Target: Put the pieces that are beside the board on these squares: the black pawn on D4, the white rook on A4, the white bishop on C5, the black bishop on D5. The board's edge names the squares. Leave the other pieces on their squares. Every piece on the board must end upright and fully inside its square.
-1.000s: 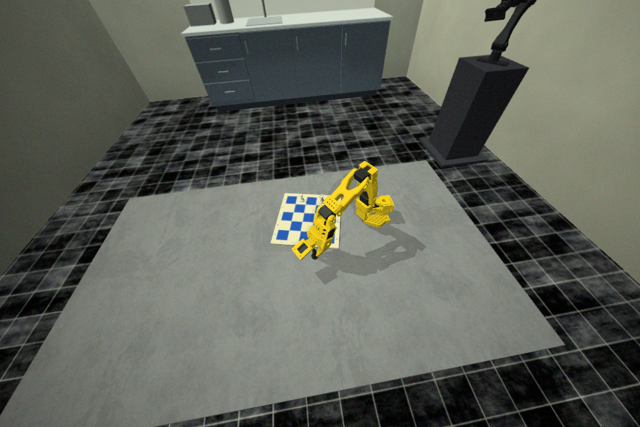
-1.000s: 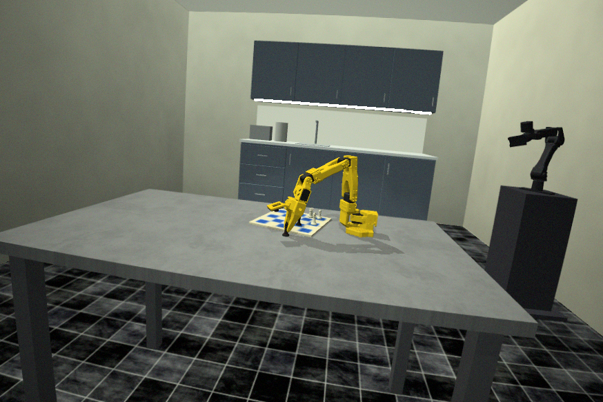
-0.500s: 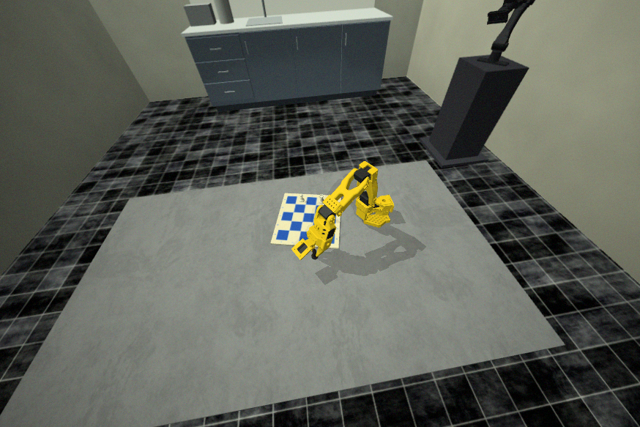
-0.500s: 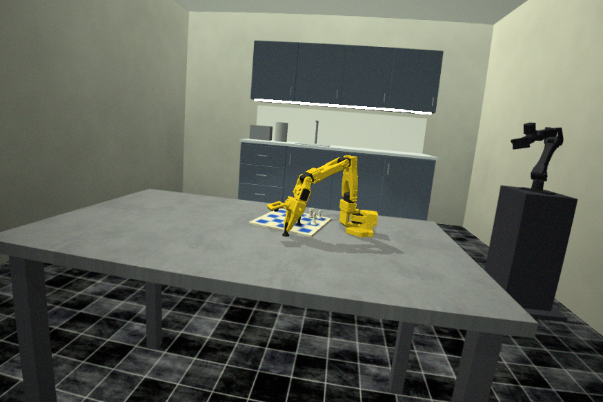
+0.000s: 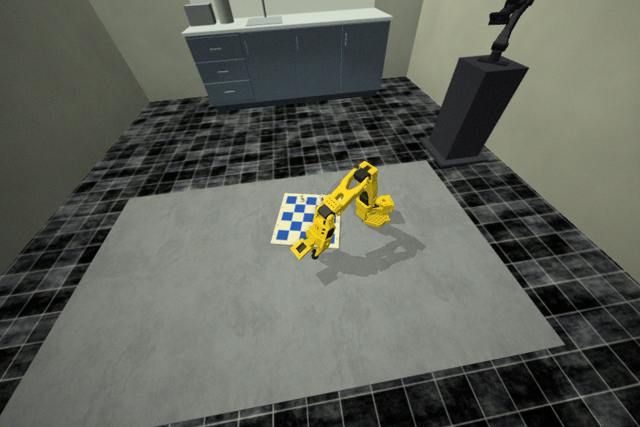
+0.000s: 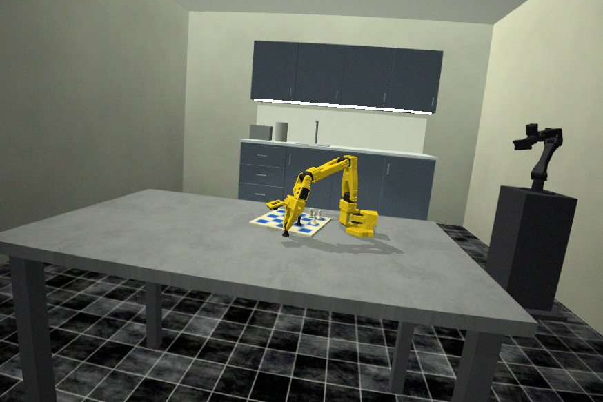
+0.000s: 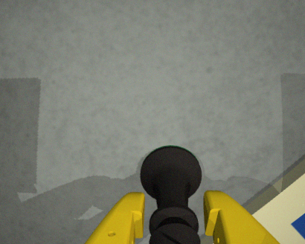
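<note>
My gripper (image 5: 314, 250) (image 6: 286, 228) (image 7: 175, 197) is low beside the board's near edge, its jaws narrowly open. A black piece (image 5: 314, 255) (image 6: 285, 234) (image 7: 171, 171), apparently the black bishop, stands upright on the table between them; gaps show on both sides in the wrist view. The blue and cream board (image 5: 275, 242) (image 6: 254, 222) (image 7: 274, 213) lies behind. Another black piece (image 6: 299, 221) stands on it. White pieces (image 5: 302, 198) (image 6: 313, 219) stand towards its back and right; their kinds are too small to tell. The arm hides part of the board in the top view.
The grey table (image 5: 217, 308) (image 6: 194, 246) (image 7: 158, 74) carries the board and the arm's yellow base (image 5: 377, 215) (image 6: 360, 229), right of the board. A black arm on a dark pedestal (image 5: 478, 106) (image 6: 530, 241) stands off to the right, away from the table.
</note>
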Controlling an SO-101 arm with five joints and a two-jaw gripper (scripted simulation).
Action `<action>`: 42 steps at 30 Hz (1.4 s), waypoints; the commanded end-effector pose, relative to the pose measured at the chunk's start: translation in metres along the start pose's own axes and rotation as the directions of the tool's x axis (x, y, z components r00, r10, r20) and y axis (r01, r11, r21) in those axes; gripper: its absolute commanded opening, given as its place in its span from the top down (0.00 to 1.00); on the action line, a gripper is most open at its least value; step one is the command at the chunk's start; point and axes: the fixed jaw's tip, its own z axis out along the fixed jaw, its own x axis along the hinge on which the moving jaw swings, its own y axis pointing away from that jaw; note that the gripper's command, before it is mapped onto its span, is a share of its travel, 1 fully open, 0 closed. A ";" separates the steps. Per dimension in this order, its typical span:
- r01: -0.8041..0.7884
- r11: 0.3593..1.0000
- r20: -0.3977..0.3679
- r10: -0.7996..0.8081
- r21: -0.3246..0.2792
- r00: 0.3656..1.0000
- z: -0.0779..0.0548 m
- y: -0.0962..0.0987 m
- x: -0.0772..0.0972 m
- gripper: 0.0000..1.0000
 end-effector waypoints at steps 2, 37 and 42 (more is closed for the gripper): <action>-0.010 1.000 -0.017 0.010 0.003 1.000 0.003 -0.003 0.003 0.90; -0.013 1.000 -0.017 0.013 0.003 1.000 0.004 -0.003 0.004 0.99; -0.013 1.000 -0.017 0.013 0.003 1.000 0.004 -0.003 0.004 1.00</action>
